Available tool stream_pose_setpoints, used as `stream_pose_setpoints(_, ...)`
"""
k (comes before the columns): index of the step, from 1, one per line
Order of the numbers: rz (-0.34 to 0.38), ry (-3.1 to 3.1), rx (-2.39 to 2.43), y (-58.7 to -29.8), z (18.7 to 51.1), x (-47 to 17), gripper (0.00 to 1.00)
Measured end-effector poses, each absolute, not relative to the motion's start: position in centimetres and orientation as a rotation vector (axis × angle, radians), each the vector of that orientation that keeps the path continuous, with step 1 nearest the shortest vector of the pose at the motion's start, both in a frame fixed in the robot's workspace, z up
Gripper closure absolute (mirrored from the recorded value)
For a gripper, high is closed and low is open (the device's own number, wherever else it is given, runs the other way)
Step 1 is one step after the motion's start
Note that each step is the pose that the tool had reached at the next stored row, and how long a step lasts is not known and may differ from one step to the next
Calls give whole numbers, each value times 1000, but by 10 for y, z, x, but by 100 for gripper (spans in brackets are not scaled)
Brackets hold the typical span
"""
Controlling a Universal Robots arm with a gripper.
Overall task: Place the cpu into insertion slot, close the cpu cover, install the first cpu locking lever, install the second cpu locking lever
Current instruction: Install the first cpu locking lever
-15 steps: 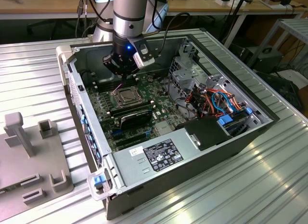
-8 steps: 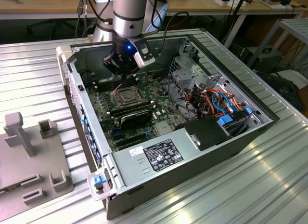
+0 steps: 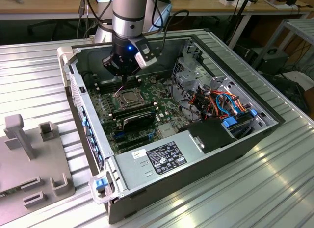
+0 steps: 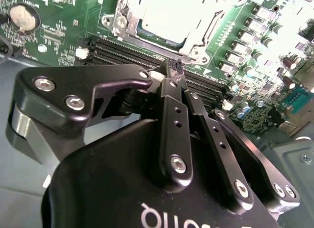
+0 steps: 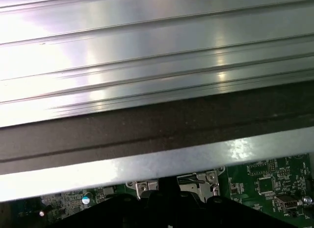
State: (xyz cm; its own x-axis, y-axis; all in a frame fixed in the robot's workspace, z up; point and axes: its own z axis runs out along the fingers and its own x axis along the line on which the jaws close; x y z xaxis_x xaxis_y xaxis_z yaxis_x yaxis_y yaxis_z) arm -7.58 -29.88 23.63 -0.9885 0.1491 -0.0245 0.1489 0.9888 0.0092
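The cpu (image 4: pixel 164 14) lies flat in the insertion slot (image 3: pixel 129 96) on the green board, its silver face glaring bright. The cpu cover (image 4: pixel 196 47) lies down around it as a metal frame. My gripper (image 4: pixel 174 66) hangs just above the board, at the socket edge that borders the long black memory slots (image 4: pixel 125 52). Its two fingers are pressed together with nothing between them. In the exterior view the gripper (image 3: pixel 124 85) hovers over the socket's far edge, where a thin wire lever (image 3: pixel 117 92) seems to stand up. Whether the levers are latched I cannot tell.
The open computer case (image 3: pixel 196 154) rests on a ribbed aluminium table (image 5: pixel 147 66). Its walls enclose the board, with black memory sticks (image 3: pixel 137 113) in front of the socket, a power supply (image 3: pixel 162 157) nearer the camera, and coloured cables (image 3: pixel 223 103) toward the exterior view's right. A grey fixture plate (image 3: pixel 29 154) lies outside.
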Motion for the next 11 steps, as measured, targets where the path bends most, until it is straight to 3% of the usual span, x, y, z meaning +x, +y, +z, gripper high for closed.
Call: stream_pose_setpoints(11, 12, 3114, 145, -295, 230, -61, 89)
